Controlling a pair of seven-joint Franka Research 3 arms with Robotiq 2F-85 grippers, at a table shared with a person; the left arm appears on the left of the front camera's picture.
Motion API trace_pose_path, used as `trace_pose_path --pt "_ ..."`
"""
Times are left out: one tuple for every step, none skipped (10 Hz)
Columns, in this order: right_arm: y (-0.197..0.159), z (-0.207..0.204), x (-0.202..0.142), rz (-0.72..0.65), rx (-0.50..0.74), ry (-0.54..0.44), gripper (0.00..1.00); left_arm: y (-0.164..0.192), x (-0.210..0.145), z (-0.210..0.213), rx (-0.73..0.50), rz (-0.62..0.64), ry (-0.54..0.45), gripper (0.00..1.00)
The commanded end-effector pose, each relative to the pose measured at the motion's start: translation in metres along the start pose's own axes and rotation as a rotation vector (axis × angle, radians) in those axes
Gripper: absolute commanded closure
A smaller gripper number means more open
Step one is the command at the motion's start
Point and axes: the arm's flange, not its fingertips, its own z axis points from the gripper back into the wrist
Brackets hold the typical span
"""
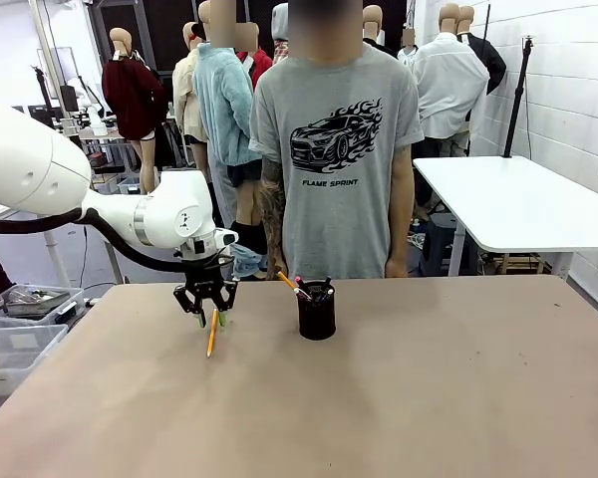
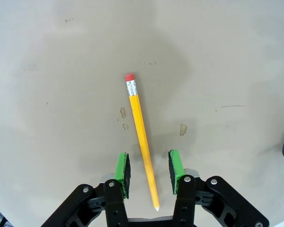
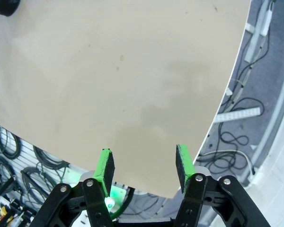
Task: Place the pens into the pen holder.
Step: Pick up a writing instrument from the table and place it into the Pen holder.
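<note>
The yellow-orange pencil (image 2: 138,118) with a red eraser lies flat on the tan table (image 1: 399,398). My left gripper (image 2: 148,161) is open, low over the table, and its green pads (image 2: 123,171) straddle the pencil's pointed half without touching it. In the front view the left gripper (image 1: 208,317) stands over the pencil (image 1: 211,339) left of the table's middle. The black mesh pen holder (image 1: 317,312) stands upright to the right of it, with slim sticks poking out of its top, too small to tell apart. My right gripper (image 3: 144,160) is open, with nothing in it, above a table edge.
A person in a grey T-shirt (image 1: 334,149) stands at the far edge right behind the holder, arms hanging down. Plastic bins (image 1: 15,324) sit off the table's left side. A white table (image 1: 518,204) stands at the back right. Cables (image 3: 229,142) lie on the floor beyond the edge.
</note>
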Motion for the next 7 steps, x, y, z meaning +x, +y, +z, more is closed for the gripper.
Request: trace_pose_path --pt "-0.0002 -0.0034 -0.0009 0.002 -0.015 -0.001 0.34 -0.0038 0.0073 -0.0006 0.014 0.031 0.018 0.54" --pt "-0.0002 -0.0034 -0.0009 0.002 -0.015 -0.001 0.34 -0.0044 0.0078 -0.0026 0.023 0.037 0.029 0.54" --pt "-0.0002 -0.0034 -0.0009 0.002 -0.015 -0.001 0.34 -0.0038 0.0085 -0.0051 0.028 0.039 0.029 0.54" --pt "-0.0002 -0.0034 -0.0009 0.002 -0.015 -0.001 0.34 -0.0038 0.0084 -0.0060 0.027 0.042 0.030 0.54" --pt "-0.0002 -0.0034 -0.0009 0.002 -0.015 -0.001 0.34 -0.0041 0.0087 -0.0064 0.037 0.041 0.032 0.54" --pt "-0.0002 -0.0034 -0.0009 0.002 -0.015 -0.001 0.34 -0.0050 0.0080 -0.0054 0.048 0.039 0.026 0.64" --pt "-0.0002 -0.0034 -0.0009 0.002 -0.015 -0.001 0.34 -0.0046 0.0078 -0.0056 0.041 0.040 0.021 0.83"
